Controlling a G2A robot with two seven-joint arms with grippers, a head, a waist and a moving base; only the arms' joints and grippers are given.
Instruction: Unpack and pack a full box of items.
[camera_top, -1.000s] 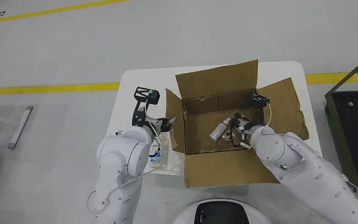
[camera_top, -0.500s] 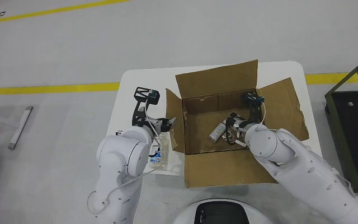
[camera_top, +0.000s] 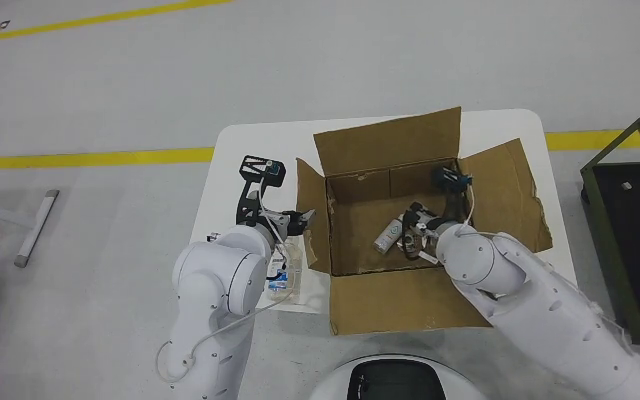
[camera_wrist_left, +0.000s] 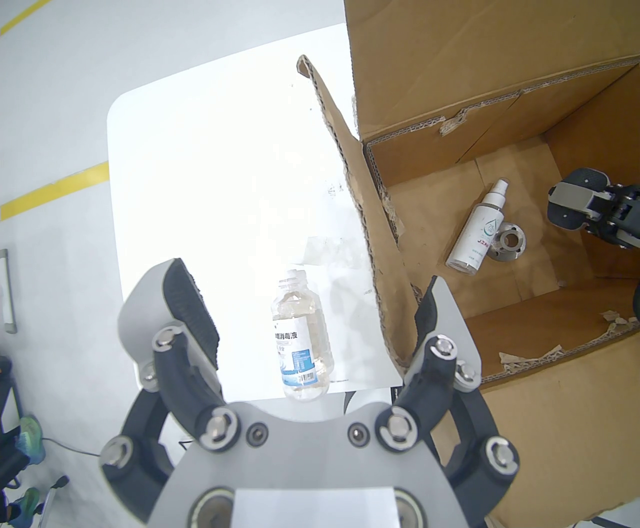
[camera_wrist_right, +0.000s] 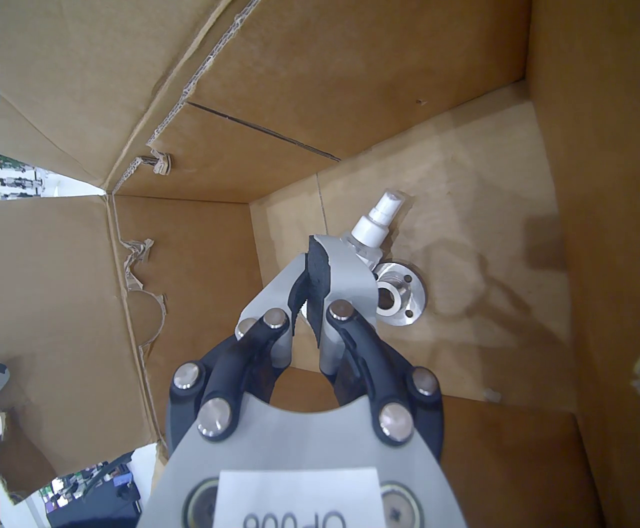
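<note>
Our box (camera_top: 385, 150) holds one spray bottle (camera_wrist_left: 478, 230), one flange (camera_wrist_left: 509, 241); the left wrist view adds one clear bottle (camera_wrist_left: 300, 340) at the table's (camera_wrist_left: 200, 175) edge. Left gripper (camera_wrist_left: 305, 280) spread, right gripper (camera_wrist_right: 310, 265) clenched.

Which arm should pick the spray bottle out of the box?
Right. The right gripper hangs inside the box near the spray bottle, fingers shut; the left gripper is outside, open above the clear bottle on the table.

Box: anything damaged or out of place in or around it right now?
The box is worn: the flap edge facing the bare table is ragged and torn, and cardboard scraps hang along its near rim. Outside it, a clear bottle lies on its side close to the table's near edge, which looks a little precarious.
</note>
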